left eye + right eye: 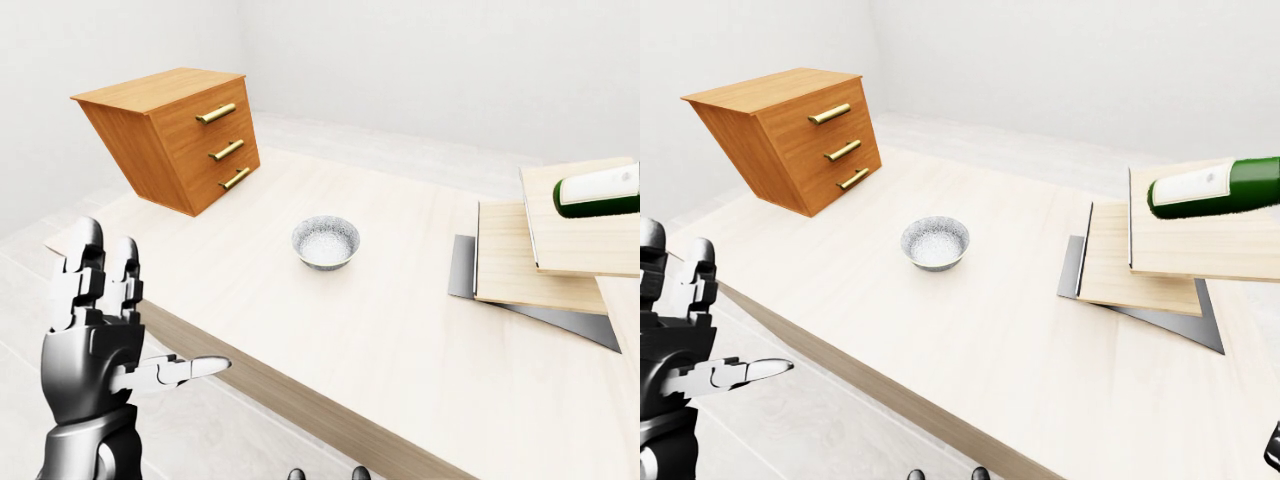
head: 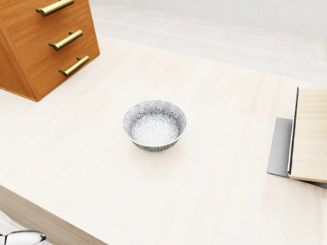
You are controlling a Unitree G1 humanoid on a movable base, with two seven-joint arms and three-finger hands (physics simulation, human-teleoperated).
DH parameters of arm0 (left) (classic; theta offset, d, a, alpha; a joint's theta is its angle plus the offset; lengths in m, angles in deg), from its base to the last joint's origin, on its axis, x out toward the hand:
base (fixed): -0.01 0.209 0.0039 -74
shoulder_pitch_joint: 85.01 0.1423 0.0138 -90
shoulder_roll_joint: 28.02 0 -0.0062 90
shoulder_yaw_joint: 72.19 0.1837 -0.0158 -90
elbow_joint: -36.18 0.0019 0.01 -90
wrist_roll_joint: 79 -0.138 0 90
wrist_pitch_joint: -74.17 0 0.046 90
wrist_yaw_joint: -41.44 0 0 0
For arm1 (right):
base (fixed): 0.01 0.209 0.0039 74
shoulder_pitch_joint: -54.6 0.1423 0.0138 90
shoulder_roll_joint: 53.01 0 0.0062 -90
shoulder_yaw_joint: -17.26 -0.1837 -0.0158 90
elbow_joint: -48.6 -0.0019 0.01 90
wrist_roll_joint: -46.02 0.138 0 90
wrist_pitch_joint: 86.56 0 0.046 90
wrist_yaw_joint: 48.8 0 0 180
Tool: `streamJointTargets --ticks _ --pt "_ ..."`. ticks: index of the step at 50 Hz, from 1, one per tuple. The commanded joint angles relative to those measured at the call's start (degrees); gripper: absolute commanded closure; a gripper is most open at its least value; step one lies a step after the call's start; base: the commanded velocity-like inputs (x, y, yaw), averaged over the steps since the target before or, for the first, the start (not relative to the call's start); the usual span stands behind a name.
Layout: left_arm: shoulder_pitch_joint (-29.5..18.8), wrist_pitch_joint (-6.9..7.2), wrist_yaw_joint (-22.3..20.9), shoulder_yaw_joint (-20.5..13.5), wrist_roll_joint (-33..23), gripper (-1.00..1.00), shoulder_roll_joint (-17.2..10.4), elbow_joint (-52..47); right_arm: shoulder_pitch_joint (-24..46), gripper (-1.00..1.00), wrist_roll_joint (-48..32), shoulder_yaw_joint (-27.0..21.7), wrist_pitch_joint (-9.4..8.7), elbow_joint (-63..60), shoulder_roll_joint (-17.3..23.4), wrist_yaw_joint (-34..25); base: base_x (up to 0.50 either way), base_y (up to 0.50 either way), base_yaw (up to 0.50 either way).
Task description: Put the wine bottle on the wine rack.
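In my left-eye view, the left hand (image 1: 100,335) stood fingers spread, empty, below-left of the bowl (image 1: 326,242); the drawer chest (image 1: 180,135) sat up-left of it. My head view showed the bowl mid-table (image 2: 219,194). In my right-eye view, the wine bottle (image 1: 1215,187) was in the air above wooden boards (image 1: 1160,255), far right of the bowl. I could see only a tip of my right hand.

Pale wood table (image 1: 400,330), orange 3-drawer chest (image 1: 180,135) at its left, plain white walls (image 1: 450,60).
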Motion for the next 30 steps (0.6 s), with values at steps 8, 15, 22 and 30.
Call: streamJointTargets --ticks 8,15,22,30 --pt "0.1 0.00 0.3 0.4 -0.2 -1.00 0.1 0.2 2.3 1.00 -7.2 -0.1 0.00 6.5 0.4 -6.8 0.00 0.00 0.00" --pt "-0.2 0.00 0.5 -0.1 0.5 -1.00 -0.2 -0.6 4.2 1.00 -9.5 0.5 0.00 9.8 -1.9 -8.6 0.00 0.00 0.00" --pt "-0.4 0.00 0.8 -0.1 0.5 -1.00 -0.2 -0.8 6.0 1.00 -11.2 0.8 0.00 11.5 -3.1 -10.0 0.00 0.00 0.00" --pt "-0.7 0.00 1.0 0.3 0.3 -1.00 -0.4 -0.9 8.0 1.00 -13.2 1.2 0.00 14.2 -4.1 -11.5 0.00 0.00 0.00"
